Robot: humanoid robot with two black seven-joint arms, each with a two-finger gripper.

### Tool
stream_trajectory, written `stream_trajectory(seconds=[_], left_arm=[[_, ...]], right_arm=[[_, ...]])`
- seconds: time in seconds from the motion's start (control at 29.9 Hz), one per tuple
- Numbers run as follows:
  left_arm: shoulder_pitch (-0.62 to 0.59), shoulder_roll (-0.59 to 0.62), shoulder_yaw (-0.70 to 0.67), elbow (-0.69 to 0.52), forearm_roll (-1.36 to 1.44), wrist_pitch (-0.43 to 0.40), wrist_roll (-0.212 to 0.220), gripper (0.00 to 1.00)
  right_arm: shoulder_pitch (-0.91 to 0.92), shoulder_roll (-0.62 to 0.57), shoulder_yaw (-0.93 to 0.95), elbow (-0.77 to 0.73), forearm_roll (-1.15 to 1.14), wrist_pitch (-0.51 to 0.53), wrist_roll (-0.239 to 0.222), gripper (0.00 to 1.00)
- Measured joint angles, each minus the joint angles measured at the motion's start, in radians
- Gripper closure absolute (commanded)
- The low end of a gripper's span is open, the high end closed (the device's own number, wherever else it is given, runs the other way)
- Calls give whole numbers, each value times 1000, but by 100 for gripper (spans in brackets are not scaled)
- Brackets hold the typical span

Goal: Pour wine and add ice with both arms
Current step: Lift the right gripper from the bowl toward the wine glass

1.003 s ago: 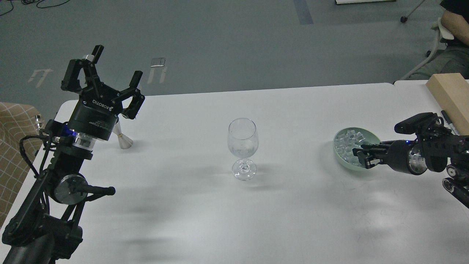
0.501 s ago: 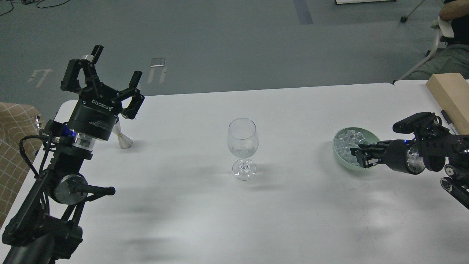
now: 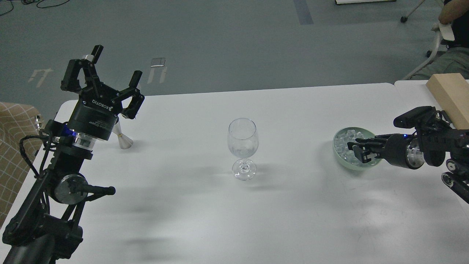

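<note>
A clear stemmed wine glass (image 3: 243,141) stands upright in the middle of the white table (image 3: 293,205). The ice (image 3: 343,141), many small clear cubes, lies in a shallow pale green bowl (image 3: 370,132) at the right. My right gripper (image 3: 357,151) reaches in from the right and hangs low over the bowl's near side, above the ice; its dark fingers cannot be told apart. My left gripper (image 3: 106,69) is raised at the far left with its fingers spread open and empty. No wine bottle is in view.
A small silver cone-shaped jigger (image 3: 123,139) stands on the table just behind my left gripper. A wooden block (image 3: 449,93) lies at the far right. A chequered seat (image 3: 13,146) is off the left edge; a person sits at the top right.
My right gripper has moved slightly left and up over the ice bowl. The left arm and the glass have not moved.
</note>
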Motion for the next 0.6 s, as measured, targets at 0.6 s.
stream_trajectory(seconds=[0.6], left_arm=[[-5,2,1,0,2,0,7,2]], right_arm=[[31,-50,53,89,0,-7,3,85]])
